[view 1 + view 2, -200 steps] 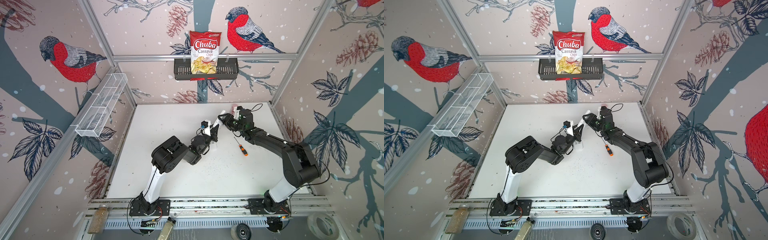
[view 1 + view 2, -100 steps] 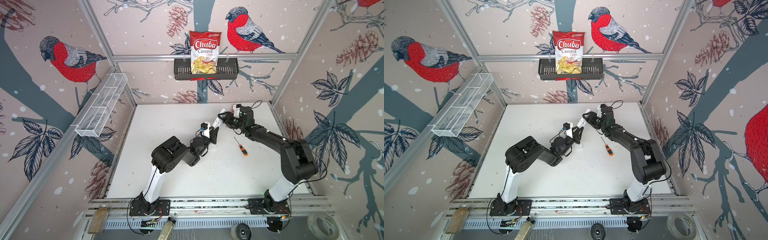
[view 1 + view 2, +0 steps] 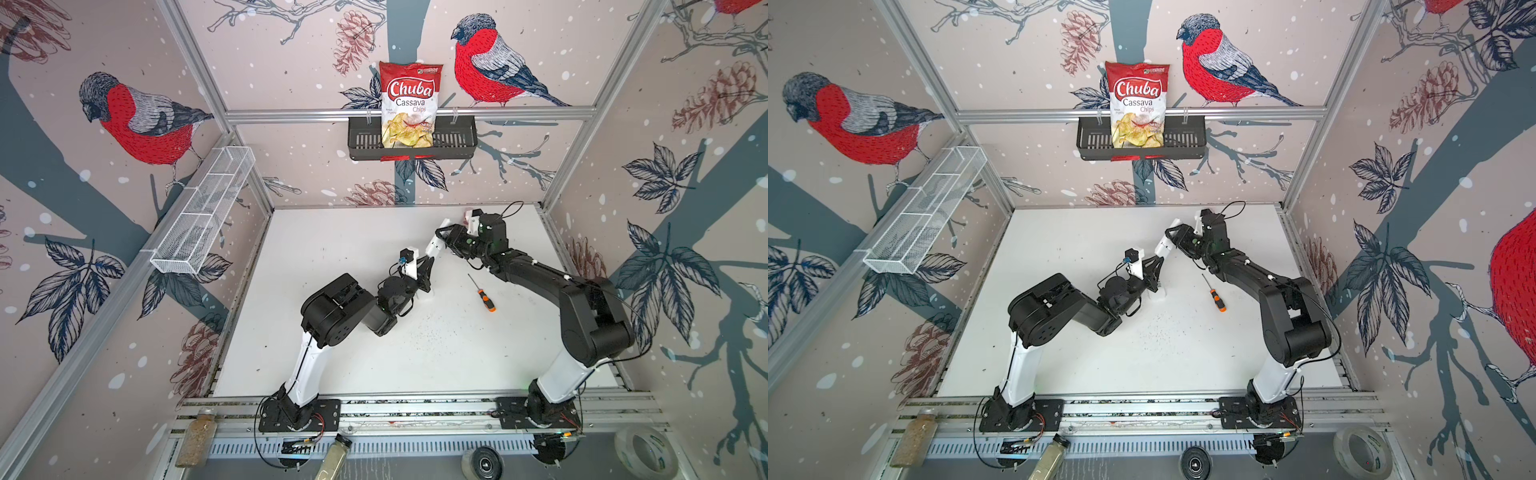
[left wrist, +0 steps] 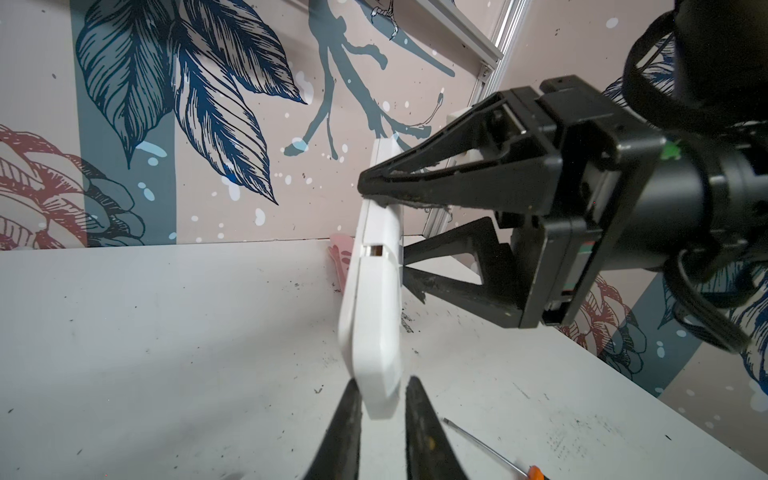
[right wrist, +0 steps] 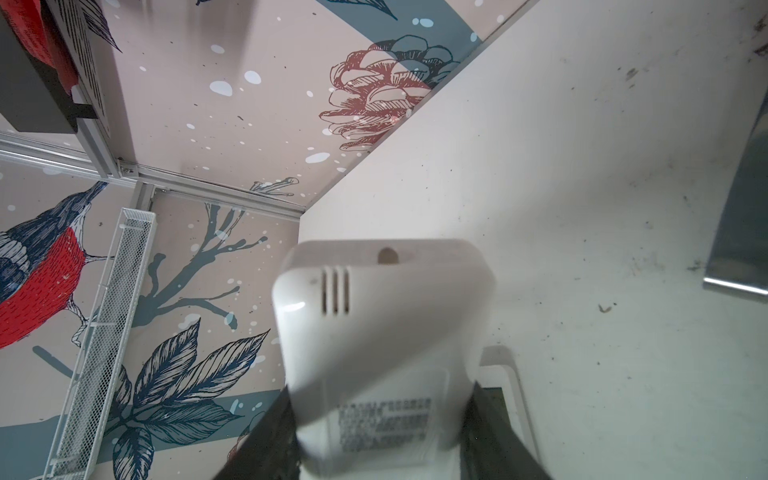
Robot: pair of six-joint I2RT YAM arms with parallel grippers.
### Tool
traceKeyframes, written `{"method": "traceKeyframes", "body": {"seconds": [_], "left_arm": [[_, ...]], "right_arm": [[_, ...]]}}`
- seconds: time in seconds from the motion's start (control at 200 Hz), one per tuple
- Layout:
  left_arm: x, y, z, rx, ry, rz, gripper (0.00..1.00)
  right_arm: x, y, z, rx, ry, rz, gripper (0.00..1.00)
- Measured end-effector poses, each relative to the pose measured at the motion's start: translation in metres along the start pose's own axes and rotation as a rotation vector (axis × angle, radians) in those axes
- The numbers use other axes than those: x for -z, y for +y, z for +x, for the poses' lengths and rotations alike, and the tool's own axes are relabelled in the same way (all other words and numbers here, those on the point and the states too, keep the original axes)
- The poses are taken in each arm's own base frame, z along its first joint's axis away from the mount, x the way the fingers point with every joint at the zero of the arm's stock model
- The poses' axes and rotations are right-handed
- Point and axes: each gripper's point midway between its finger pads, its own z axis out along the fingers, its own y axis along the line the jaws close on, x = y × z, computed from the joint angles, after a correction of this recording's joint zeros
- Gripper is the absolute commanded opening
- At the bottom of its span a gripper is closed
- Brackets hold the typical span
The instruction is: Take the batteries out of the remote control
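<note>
remote control (image 3: 433, 248) aloft, long axis slanted

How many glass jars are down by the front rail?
2. The left-end jar sits beside the rail's left end; the slanted jar lies right of it, below the left arm's base. More could sit off-frame.

My scuffed white bench (image 3: 332, 353) and what lies on it

An orange-handled screwdriver (image 3: 481, 292) lies flat at 3 o'clock from the middle, tip towards 11 o'clock. A small white flat piece (image 3: 1158, 294) lies near the middle, with dark specks (image 3: 430, 330) scattered at its 6 o'clock.
</note>
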Motion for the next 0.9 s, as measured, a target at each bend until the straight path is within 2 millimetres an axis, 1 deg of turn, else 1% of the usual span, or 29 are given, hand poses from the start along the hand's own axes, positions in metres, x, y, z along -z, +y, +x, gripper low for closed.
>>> {"method": "traceKeyframes", "body": {"seconds": [0.155,0.405,0.765,0.901], "left_arm": [[0.002,0.002,-0.001,0.000,-0.004,-0.011,0.23],[0.003,0.003,-0.002,0.001,-0.011,-0.019,0.20],[-0.004,-0.013,-0.010,0.007,-0.035,0.013,0.13],[-0.005,-0.015,-0.010,0.007,-0.035,0.017,0.11]], "right_arm": [[0.000,-0.001,0.000,-0.001,0.000,0.002,0.21],[0.000,-0.002,0.000,-0.002,0.001,0.003,0.21],[-0.002,-0.008,-0.001,-0.008,0.000,0.013,0.21],[-0.001,-0.009,-0.002,-0.007,-0.001,0.015,0.21]]}}
